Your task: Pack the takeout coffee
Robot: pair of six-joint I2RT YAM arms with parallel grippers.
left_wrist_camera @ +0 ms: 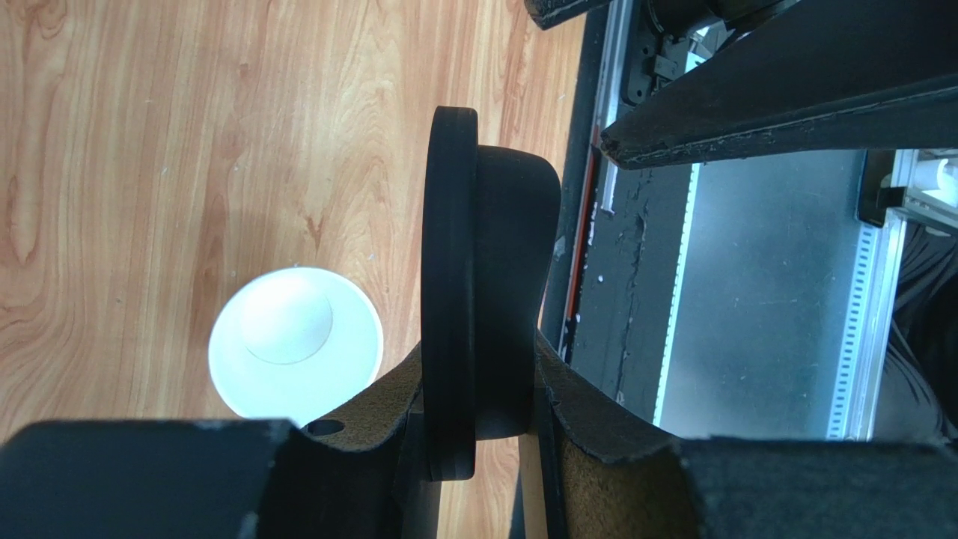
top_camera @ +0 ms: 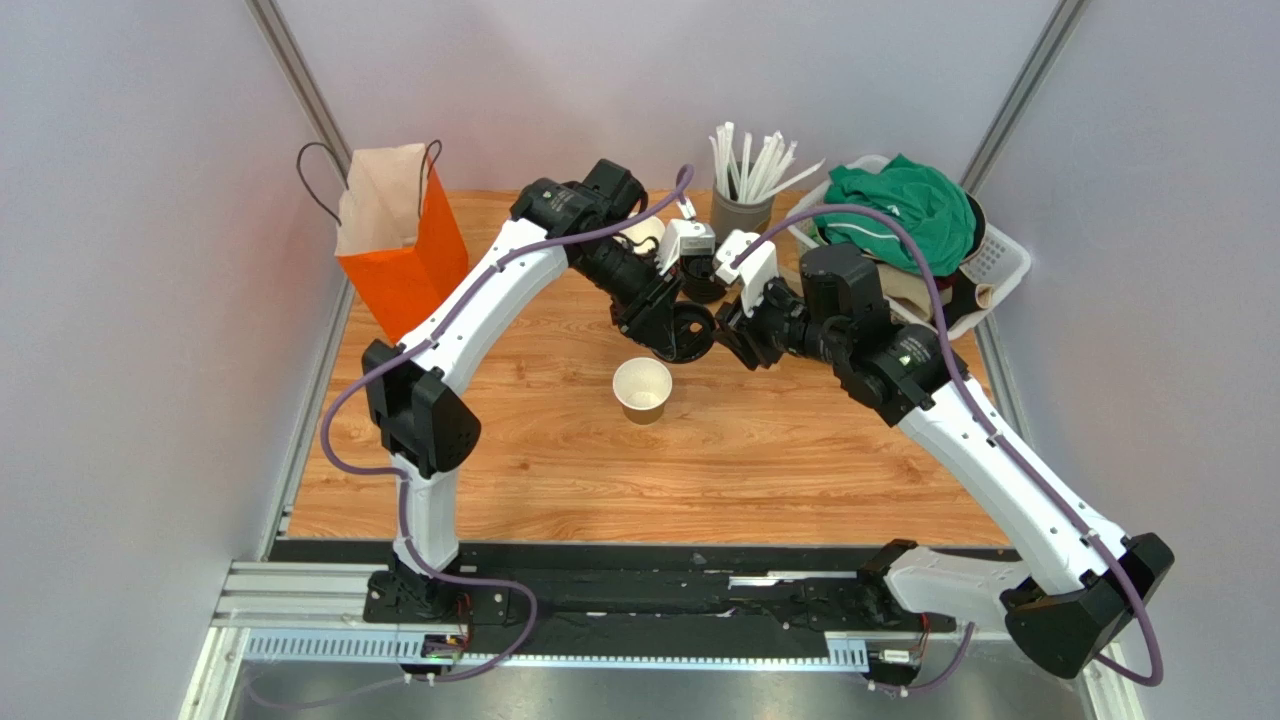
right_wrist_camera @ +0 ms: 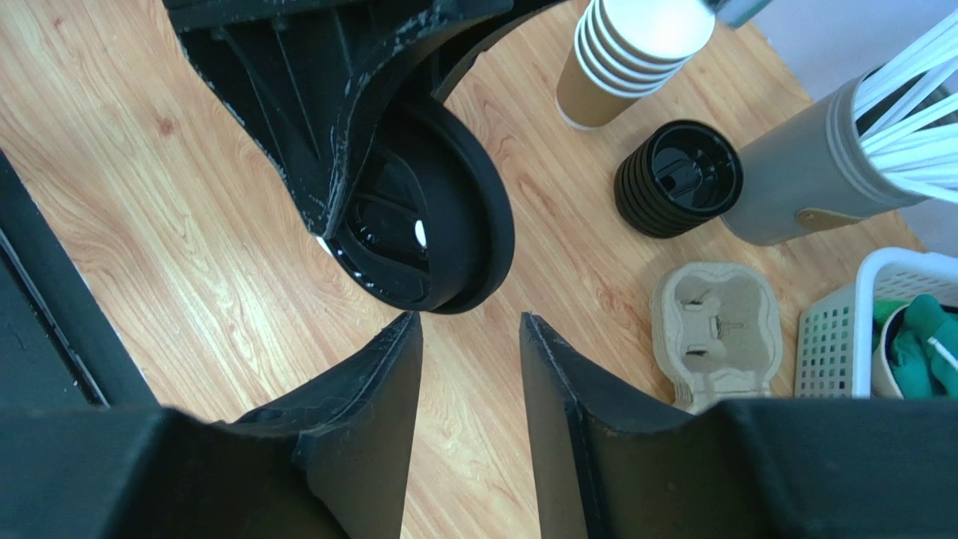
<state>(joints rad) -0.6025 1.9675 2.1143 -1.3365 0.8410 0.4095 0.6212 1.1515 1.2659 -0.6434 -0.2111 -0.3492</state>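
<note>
Tan-brown paper cup (top_camera: pixel 643 387), cream-white inside, stands upright and uncovered near the middle of the wooden table (top_camera: pixel 526 465). The takeout coffee is therefore not yet one piece. Its round black plastic lid (left_wrist_camera: pixel 484 258) hangs in the air just beside the cup, toward the far side. The left tool (left_wrist_camera: pixel 478 393) pinches that lid by its rim and holds it on edge. This is probably to offer the free rim to the other arm, since a lid gripped this way could hardly be pressed flat onto the cup. The right tool (right_wrist_camera: pixel 469 331) faces it with its fingers spread and nothing between them, and the lid's lower rim sits just beyond the gap. A handover or regrip looks like the step in hand.

Room is tight at the far side. Beyond the two tools stand a stack of lidless cups (right_wrist_camera: pixel 630 56), a stack of black lids (right_wrist_camera: pixel 678 177), a grey holder of white straws (right_wrist_camera: pixel 804 168), a pulp cup carrier (right_wrist_camera: pixel 720 331) and a white basket with green cloth (top_camera: pixel 917 225), all near one another. The near half of the table around the cup shows bare wood, which gives space to bring the lid down. The orange paper bag (top_camera: pixel 403 248) stands upright with its mouth open at the far left corner, near the table's left edge and well apart from the cup.
</note>
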